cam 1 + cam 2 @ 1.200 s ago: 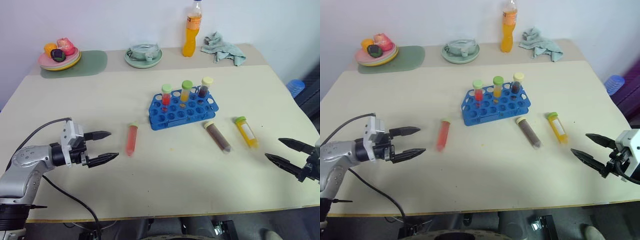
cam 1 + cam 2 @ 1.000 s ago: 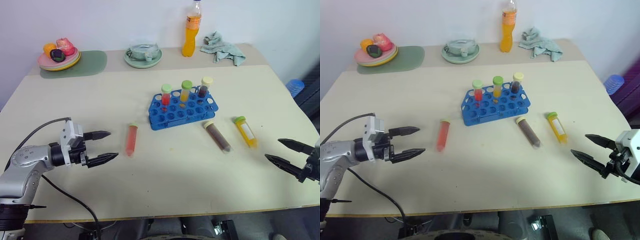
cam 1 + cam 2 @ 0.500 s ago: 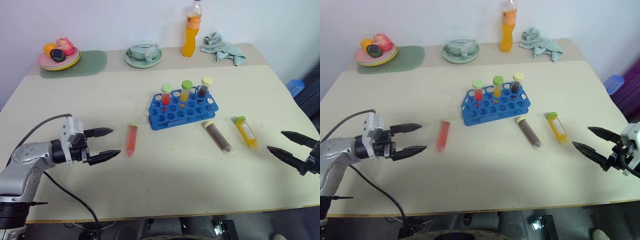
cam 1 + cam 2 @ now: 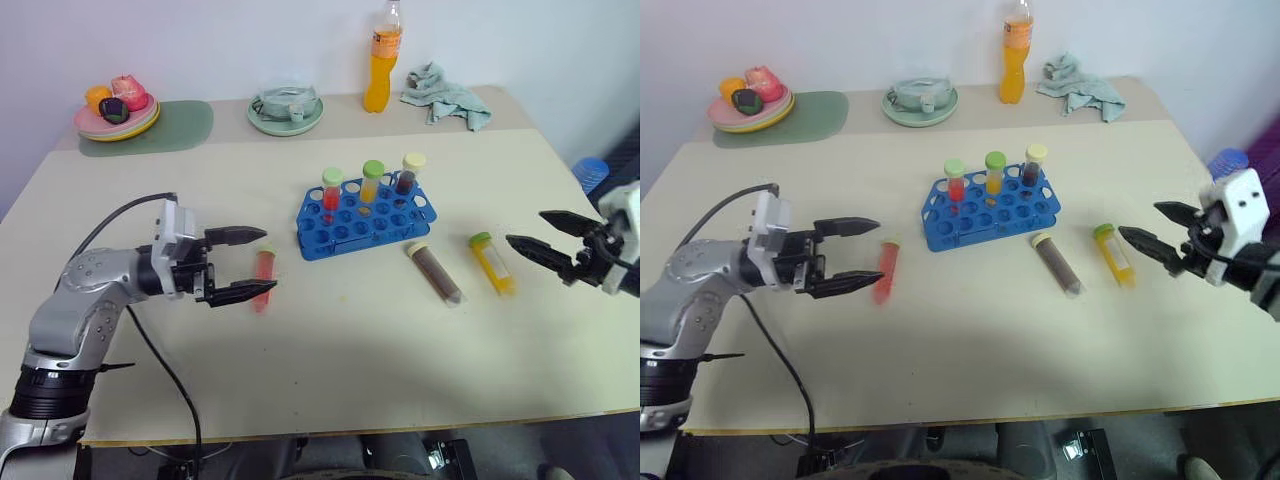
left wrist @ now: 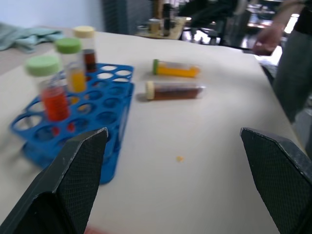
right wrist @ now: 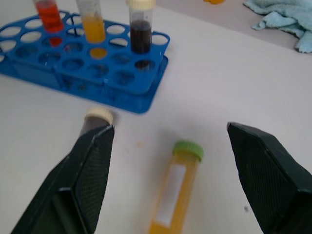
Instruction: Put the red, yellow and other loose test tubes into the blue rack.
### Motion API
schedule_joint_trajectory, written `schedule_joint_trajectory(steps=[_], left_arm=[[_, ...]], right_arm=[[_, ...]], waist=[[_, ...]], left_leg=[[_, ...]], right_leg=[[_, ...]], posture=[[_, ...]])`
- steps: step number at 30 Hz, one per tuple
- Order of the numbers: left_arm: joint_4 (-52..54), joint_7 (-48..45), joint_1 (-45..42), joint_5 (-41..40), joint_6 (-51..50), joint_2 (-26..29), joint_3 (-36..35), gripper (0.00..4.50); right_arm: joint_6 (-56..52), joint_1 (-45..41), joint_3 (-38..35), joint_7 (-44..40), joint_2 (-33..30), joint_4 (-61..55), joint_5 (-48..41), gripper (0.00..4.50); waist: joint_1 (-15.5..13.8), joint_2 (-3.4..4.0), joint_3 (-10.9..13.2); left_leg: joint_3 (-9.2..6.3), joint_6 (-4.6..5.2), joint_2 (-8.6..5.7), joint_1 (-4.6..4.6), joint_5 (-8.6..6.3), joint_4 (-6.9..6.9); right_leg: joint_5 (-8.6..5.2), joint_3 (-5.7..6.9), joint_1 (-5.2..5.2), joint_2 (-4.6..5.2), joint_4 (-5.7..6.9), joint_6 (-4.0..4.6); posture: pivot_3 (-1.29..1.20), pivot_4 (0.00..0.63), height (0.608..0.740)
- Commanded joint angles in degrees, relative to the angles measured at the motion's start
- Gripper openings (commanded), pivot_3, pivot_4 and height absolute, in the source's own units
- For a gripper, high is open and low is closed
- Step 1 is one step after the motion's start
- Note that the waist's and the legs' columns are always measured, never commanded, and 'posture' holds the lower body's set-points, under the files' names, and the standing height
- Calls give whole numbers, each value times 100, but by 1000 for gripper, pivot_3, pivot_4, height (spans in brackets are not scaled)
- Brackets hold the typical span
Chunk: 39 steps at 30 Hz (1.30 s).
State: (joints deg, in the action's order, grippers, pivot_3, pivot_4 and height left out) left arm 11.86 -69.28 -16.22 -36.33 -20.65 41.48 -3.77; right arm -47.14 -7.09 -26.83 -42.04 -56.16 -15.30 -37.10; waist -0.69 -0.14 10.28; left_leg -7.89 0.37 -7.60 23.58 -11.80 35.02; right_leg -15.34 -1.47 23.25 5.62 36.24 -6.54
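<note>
Already spread wide and empty, the left gripper (image 4: 243, 264) sits at centre-left of the head view, its fingers well above the table and the red tube (image 4: 263, 281), which lies flat on the table (image 4: 330, 350); they do not touch it. At the right edge the right gripper (image 4: 540, 234) also stands open with nothing in it, its tips aimed at the yellow tube (image 4: 492, 263) lying near them. Just left of that tube lies the brown tube (image 4: 436, 273), also on its side. Above both, in the middle of the frame, the blue rack (image 4: 366, 219) carries three upright tubes along its far row, with red, orange and dark contents. So three tubes are racked and three loose ones remain. Neither arm has picked anything up yet; both look like approaches toward a first grasp.
</note>
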Motion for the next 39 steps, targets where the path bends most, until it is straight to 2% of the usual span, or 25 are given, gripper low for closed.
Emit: schedule_joint_trajectory(steps=[1, 13, 17, 28, 39], left_arm=[[103, -83, -81, 196, 192, -17, 154, 4455], [164, -108, 210, 440, 390, -41, 250, 4455], [270, 29, 292, 474, 415, -130, 288, 4455], [411, 190, 624, 575, 566, -243, 308, 4455], [706, 449, 808, 550, 480, -261, 295, 4455]], right_arm=[[-819, -452, 458, 170, -137, -139, -240, 3761], [-2283, -1910, 2210, 80, -433, 165, -36, 3761], [-2608, -2456, 2621, 126, -173, 384, 31, 3761], [-2978, -3258, 3269, 258, 494, 1326, 465, 3761], [-3083, -3358, 3511, 562, 1091, 1645, 906, 3761]], waist=[[-4, -1, 0], [3, 0, 1], [-1, 1, 1], [1, 1, 1], [14, 0, 1]], left_leg=[[0, 1, 0, 2, 0, 0], [0, 4, 0, 31, 1, 9], [0, 4, 0, 44, 2, 13], [0, 3, 0, 47, 3, 14], [0, 0, 0, 46, 5, 16]], right_leg=[[0, 0, 1, 0, 0, 0], [4, 3, 27, 0, -2, -1], [16, 4, 39, -1, -1, -10], [22, 4, 43, -4, -1, -12], [30, 3, 43, -7, 1, -11]], posture=[[0, 150, 740], [0, 150, 740], [0, 150, 740], [0, 150, 740], [0, 150, 740]])
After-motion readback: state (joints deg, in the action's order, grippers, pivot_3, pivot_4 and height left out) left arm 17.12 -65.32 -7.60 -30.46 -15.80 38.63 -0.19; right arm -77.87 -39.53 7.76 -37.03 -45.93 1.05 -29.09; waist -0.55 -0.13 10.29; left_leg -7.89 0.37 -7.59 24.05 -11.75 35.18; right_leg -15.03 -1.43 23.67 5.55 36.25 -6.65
